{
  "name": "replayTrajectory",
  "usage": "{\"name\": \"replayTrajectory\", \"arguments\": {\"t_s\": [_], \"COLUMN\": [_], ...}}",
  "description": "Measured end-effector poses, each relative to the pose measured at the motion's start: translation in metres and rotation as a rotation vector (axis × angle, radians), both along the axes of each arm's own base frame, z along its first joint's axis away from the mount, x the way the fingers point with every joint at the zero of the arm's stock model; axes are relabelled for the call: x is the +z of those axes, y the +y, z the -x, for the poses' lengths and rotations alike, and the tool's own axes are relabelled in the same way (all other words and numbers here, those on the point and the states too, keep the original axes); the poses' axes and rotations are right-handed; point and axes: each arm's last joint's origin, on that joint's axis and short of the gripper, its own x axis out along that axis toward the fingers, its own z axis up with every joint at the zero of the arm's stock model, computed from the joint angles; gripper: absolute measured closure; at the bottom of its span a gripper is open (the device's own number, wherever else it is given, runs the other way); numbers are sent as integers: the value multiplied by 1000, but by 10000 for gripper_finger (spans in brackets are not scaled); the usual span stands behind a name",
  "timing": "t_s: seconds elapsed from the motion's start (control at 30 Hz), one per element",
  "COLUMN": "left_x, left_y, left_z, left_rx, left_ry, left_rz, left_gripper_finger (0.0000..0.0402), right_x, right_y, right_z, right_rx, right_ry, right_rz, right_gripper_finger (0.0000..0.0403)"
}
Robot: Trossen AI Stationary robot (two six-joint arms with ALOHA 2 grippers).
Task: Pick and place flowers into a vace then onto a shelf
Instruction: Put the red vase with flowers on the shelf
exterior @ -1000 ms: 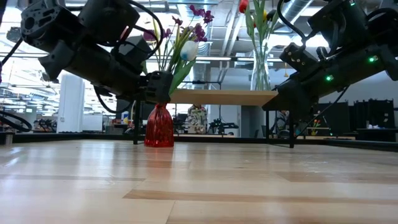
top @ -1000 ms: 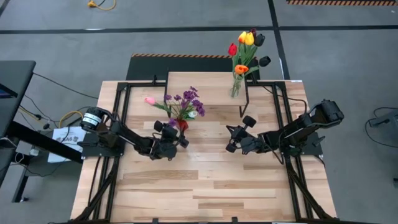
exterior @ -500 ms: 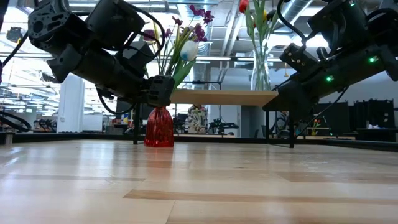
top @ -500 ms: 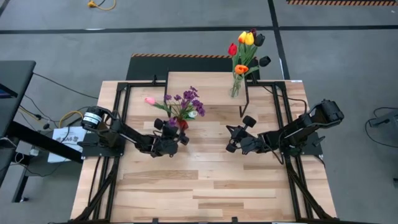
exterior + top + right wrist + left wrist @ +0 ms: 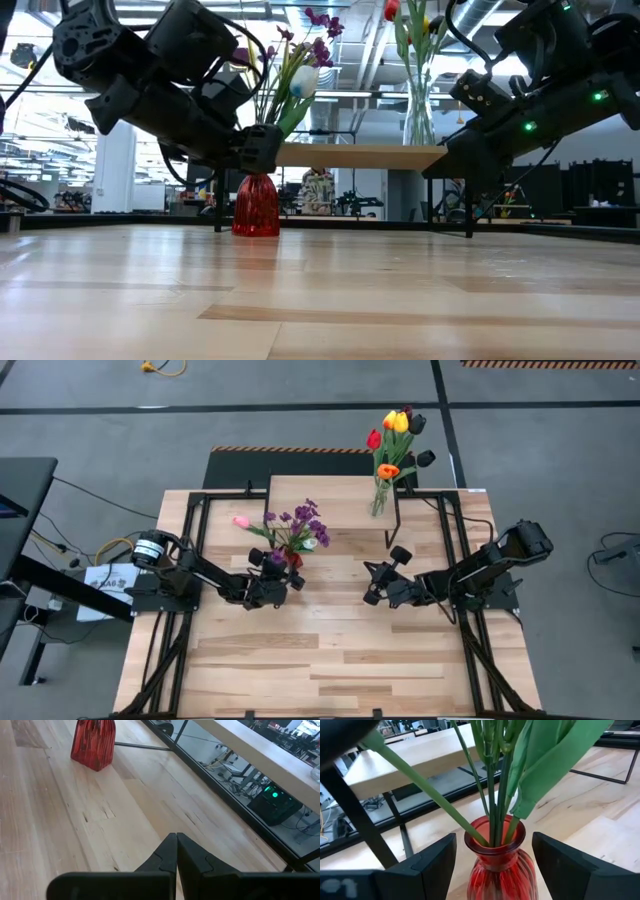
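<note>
A red glass vase (image 5: 293,562) stands on the plank table and holds purple sprigs, a pink flower and a white flower (image 5: 296,528). It also shows in the low view (image 5: 256,205). My left gripper (image 5: 494,840) is open. Its two fingers (image 5: 432,862) stand level on either side of the vase's neck (image 5: 496,842), with a small gap on each side. A clear vase of red, yellow and orange tulips (image 5: 390,455) stands on the shelf (image 5: 325,495). My right gripper (image 5: 176,851) is shut and empty, above the table right of centre (image 5: 372,578).
The shelf's thin black legs (image 5: 395,820) stand just behind the red vase. The red vase also shows far off in the right wrist view (image 5: 93,742). Bare planks (image 5: 320,660) stretch toward the near edge. Black frame rails (image 5: 190,560) run along both table sides.
My left gripper has moved toward the red vase, to the right and toward the far edge, and its fingers now flank the vase's neck. The vase and its flowers have stayed where they were.
</note>
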Motion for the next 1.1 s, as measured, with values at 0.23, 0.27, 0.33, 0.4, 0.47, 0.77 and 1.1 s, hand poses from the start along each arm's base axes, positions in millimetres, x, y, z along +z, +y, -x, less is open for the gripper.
{"name": "replayTrajectory", "arguments": {"t_s": [0.23,0.27,0.33,0.4,0.47,0.77,1.1], "left_x": [0,0,0,0,0,0,0], "left_y": [4,4,4,4,4,4,4], "left_z": [-1,-1,-1,-1,-1,-1,-1], "left_rx": [-1,-1,0,0,1,1,1], "left_ry": [-5,-4,-5,-5,-5,-5,-5], "left_rz": [14,14,13,13,13,12,13], "left_gripper_finger": [149,149,149,149,150,191,245], "right_x": [0,0,0,0,0,0,0], "right_y": [0,0,0,0,0,0,0], "right_z": [0,0,0,0,0,0,0], "right_rx": [0,0,0,0,0,0,0], "right_ry": [0,0,0,0,0,0,0], "right_rz": [0,0,0,0,0,0,0], "right_gripper_finger": [403,403,403,403,403,403,403]}}
